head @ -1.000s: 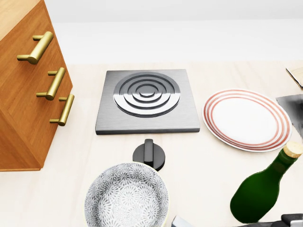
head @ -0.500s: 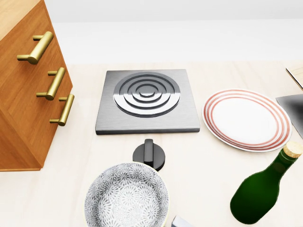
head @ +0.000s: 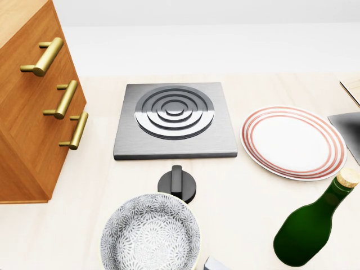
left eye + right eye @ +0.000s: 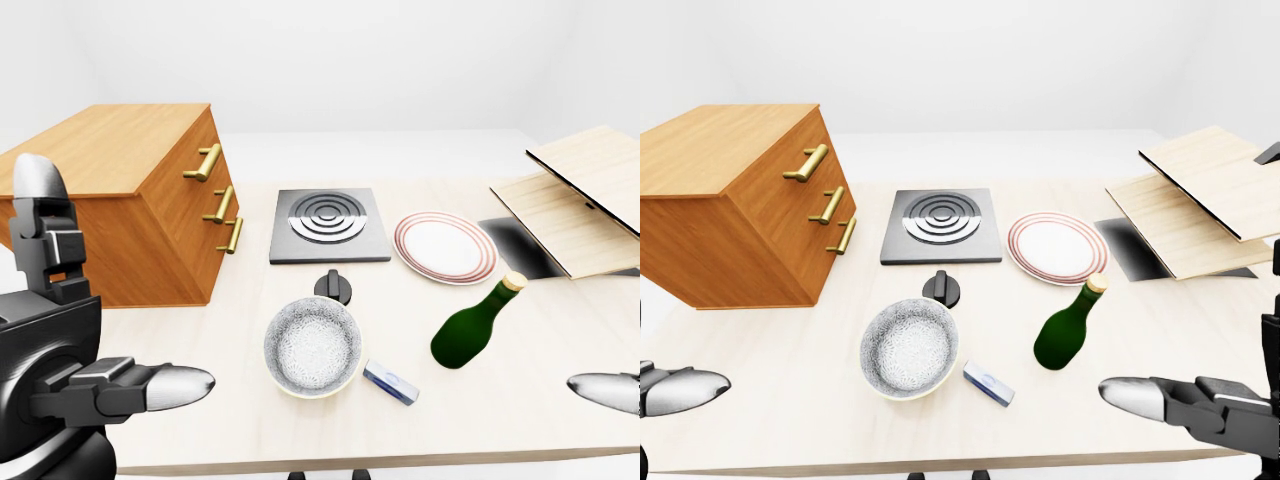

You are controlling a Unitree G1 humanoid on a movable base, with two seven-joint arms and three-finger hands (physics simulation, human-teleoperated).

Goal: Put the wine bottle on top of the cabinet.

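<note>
Left robot hand [image 4: 165, 388] hovers at the near left edge of the desk [image 4: 200, 400], its silver-tipped fingers stretched out and spread, holding nothing. Well beyond it stands the wooden cabinet [image 4: 130, 200], a block with 3 brass handles on its drawer face; its flat top is bare in both eye views. Right of the cabinet, at the far side of the desk, lies the square grey hob [image 3: 175, 120] with its ringed burner, and just nearer than it a black knob [image 3: 177, 184]. Nearer again sits a speckled grey bowl [image 4: 312, 346], with a small blue-and-white packet [image 4: 391, 382] lying beside it to the right. Further right is a white plate with red rings [image 3: 292, 142].

Next comes the wine bottle [image 4: 1068, 327], dark green with a cork, standing on the desk with its neck leaning to the right, well apart from the cabinet and from both hands. Pale wooden boards [image 4: 1200, 200] lie over a dark mat at the far right. Right robot hand [image 4: 1140, 396] hangs at the near right edge, fingers extended and empty, near the bottle but not touching it.

Judging by this, the task is barely begun: the bottle is ungrasped, and the grasp, the lift, the carry across to the left and the set-down on the cabinet top all remain.
</note>
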